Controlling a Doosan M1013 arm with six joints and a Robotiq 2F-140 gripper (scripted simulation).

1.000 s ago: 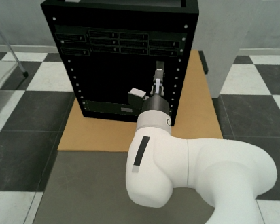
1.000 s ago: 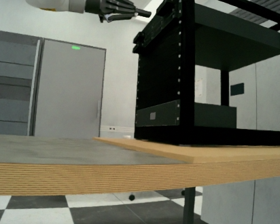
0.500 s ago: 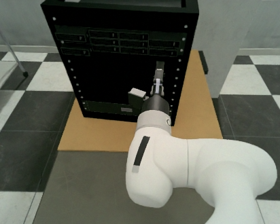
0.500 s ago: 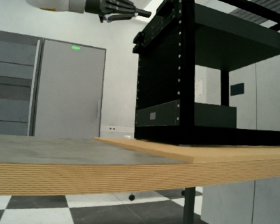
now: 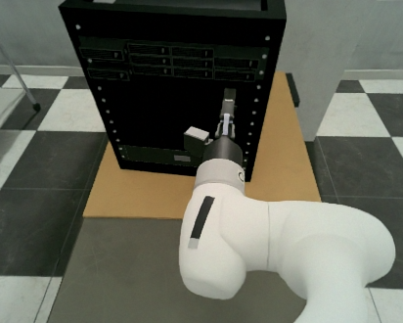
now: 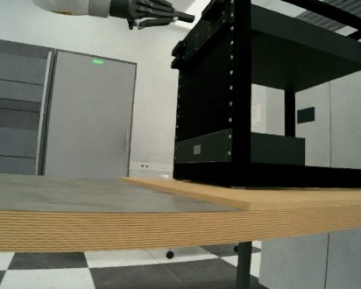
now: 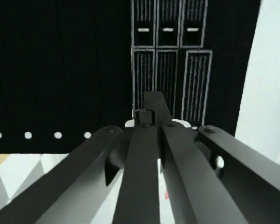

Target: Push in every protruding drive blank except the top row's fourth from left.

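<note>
Black rack (image 5: 275, 59) stood upright on a tan board (image 5: 280, 161), upper centre of the top view. Its blanks (image 5: 172, 63) formed three rows of four across the upper front. In the top view the left column (image 5: 104, 64) and the right column (image 5: 236, 69) looked offset from the middle two; which ones stuck out could not be judged for certain there. In the exterior view, some blanks (image 6: 194, 37) stood proud of the front face near the top of the rack.

Gripper (image 5: 228, 95) sat centre frame in the top view, in front of the rack's right side and lower in the picture than the blanks. Fingers (image 6: 185, 17) were clenched together on nothing. Exterior view, top left: gripper (image 6: 190, 18) level with the rack's top, tip just short of the front face, a gap visible. Wrist view: linkages (image 7: 156, 165) filled the lower half; blanks (image 7: 168, 85) at upper centre, a row of white dots (image 7: 43, 135) at left.

White arm (image 5: 280, 245) filled the lower right of the top view.
</note>
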